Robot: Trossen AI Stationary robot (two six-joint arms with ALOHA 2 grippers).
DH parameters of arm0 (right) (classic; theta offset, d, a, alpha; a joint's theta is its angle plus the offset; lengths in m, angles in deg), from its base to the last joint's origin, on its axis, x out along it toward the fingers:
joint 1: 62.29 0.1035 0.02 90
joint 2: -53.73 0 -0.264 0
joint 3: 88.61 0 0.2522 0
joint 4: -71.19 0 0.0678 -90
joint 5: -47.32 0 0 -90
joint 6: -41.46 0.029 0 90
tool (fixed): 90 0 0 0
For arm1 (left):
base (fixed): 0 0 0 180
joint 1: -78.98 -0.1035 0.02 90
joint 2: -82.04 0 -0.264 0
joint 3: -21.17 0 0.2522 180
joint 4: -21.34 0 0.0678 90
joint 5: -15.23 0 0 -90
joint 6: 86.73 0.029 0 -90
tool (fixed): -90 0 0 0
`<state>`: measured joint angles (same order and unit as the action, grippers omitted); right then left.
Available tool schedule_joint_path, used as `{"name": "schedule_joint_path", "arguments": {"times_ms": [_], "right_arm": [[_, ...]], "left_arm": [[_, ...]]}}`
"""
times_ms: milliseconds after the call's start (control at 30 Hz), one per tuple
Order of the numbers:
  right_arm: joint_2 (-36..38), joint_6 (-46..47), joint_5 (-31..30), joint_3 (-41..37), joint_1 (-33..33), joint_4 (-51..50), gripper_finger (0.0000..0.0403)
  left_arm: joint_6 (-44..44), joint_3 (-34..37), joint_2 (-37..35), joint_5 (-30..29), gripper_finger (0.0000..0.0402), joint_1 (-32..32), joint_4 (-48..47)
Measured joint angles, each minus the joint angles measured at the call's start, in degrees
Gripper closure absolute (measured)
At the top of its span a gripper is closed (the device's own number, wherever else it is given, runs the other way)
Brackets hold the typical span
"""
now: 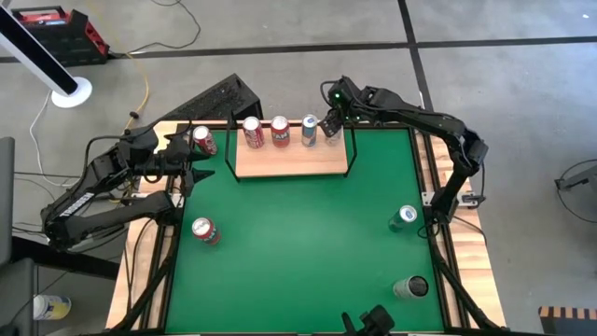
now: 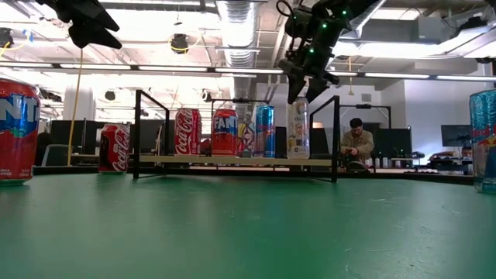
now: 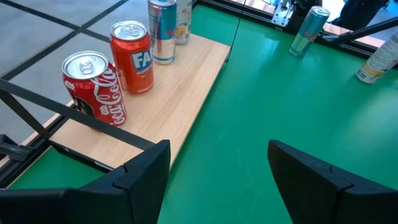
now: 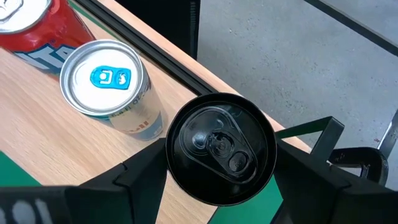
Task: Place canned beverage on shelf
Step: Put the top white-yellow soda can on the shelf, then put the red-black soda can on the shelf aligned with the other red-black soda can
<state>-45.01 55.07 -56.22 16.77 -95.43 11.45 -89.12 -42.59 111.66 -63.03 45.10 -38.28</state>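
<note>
The shelf (image 1: 289,161) is a pale-wood board with black wire ends at the table's far side. A red Coca-Cola can (image 1: 252,132), a red Fanta can (image 1: 280,132) and a blue can (image 1: 309,131) stand upright on it. My right gripper (image 1: 331,123) is above the board's right end, shut on a pale black-topped can (image 2: 297,128). My left gripper (image 1: 191,166) is open and empty, up off the table left of the shelf, and its wrist view (image 3: 217,155) looks along the board. My right gripper pinches the pale can between its two fingers at the upper wall (image 2: 297,107), just under the black top's rim (image 4: 177,158). The fingers come from above, pointing down, one on each side. The can is upright, its base at the level of the board beside the blue can (image 4: 102,87).
A Coca-Cola can (image 1: 203,140) stands on the green mat just left of the shelf, and another red can (image 1: 204,230) stands nearer on the left. On the right stands a teal can (image 1: 403,217), and another can (image 1: 410,287) stands nearer. Striped wooden planks (image 1: 471,271) edge the mat.
</note>
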Motion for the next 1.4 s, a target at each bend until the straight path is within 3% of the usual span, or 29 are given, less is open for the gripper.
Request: {"name": "schedule_joint_path", "arguments": {"times_ms": [300, 700, 1400], "right_arm": [[0.00, -0.02, -0.19, -0.02, 0.00, -0.27, 0.0114], [0.20, -0.13, -0.74, 0.00, 0.08, -0.06, 0.0062], [4.70, -0.17, -0.26, 0.00, 0.94, -0.22, 0.0062]], "left_arm": [[0.00, 0.00, -0.01, 0.01, 0.0148, 0.00, 0.03], [-0.28, 0.00, 0.00, 0.01, 0.0148, 0.01, 0.04], [-0.42, 0.00, 0.00, -0.01, 0.0148, 0.01, 0.04]]}}
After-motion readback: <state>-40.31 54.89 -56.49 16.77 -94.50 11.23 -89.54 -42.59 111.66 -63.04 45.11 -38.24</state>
